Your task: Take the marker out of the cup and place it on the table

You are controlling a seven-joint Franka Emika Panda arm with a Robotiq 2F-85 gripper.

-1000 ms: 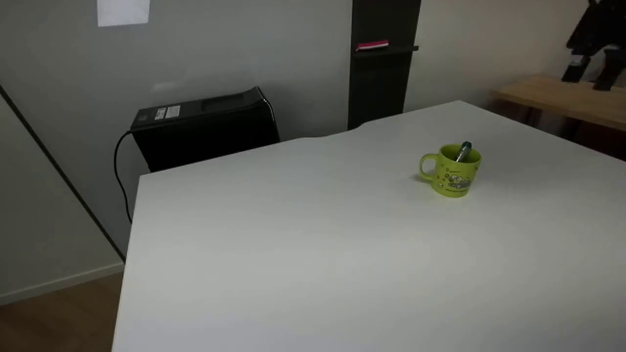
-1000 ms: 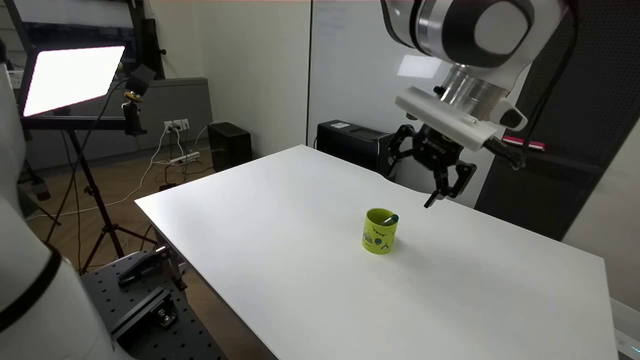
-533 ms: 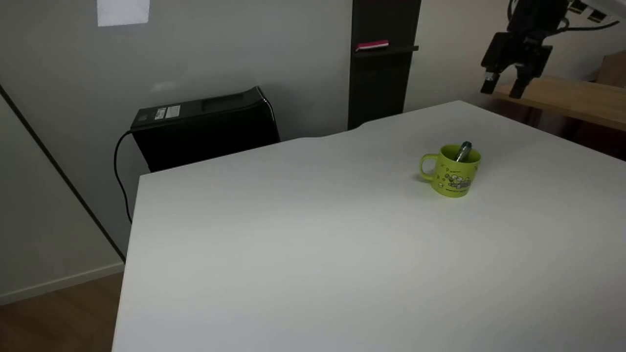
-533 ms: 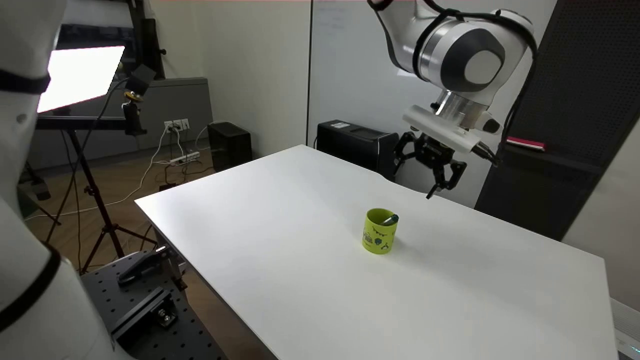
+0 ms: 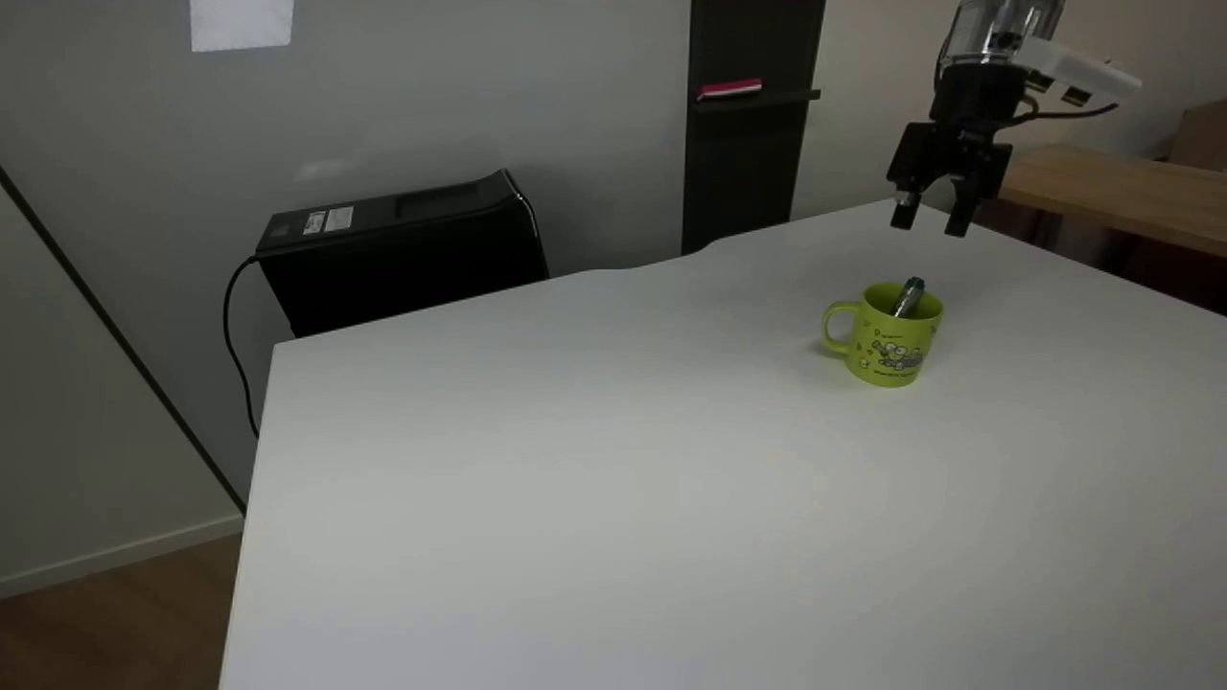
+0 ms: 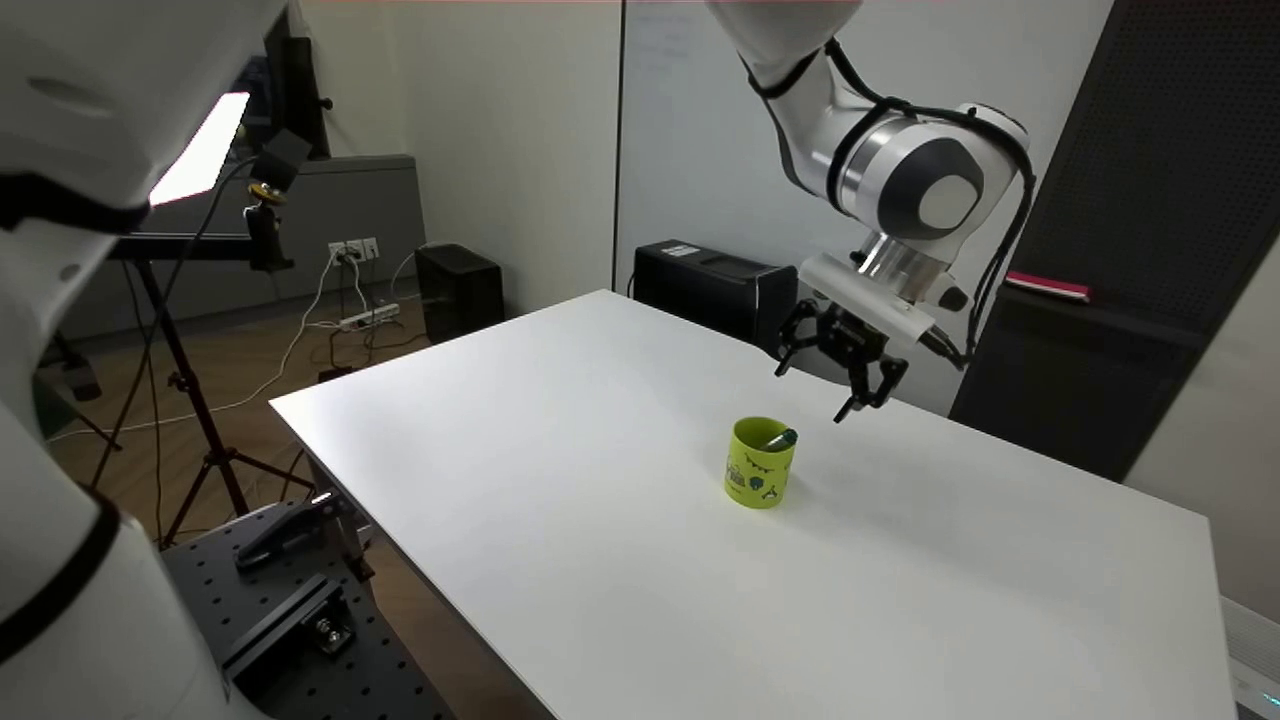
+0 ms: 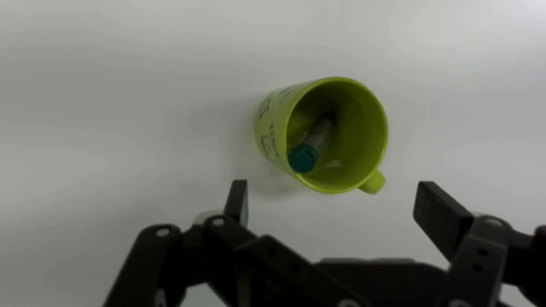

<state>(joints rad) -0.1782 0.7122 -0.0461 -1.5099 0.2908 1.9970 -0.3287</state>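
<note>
Black and wide-jawed, your hand (image 5: 930, 223) hangs in the air near the lime-green cup (image 5: 891, 350), gripping nothing.
Over the last second you have brought it lower and in from the right in an exterior view, while the marker (image 7: 313, 144) and cup have stayed put; I read this as the approach, with the grasp yet to come. The marker leans inside the cup, its teal end up at the near-left rim in the wrist view; nothing else shows for certain in there. The cup stands upright on the white table (image 6: 620, 560), its handle (image 7: 373, 182) to the near right in the wrist view. You would likely do well to settle the jaws either side of that teal end, since one catching the rim could tip the cup.
</note>
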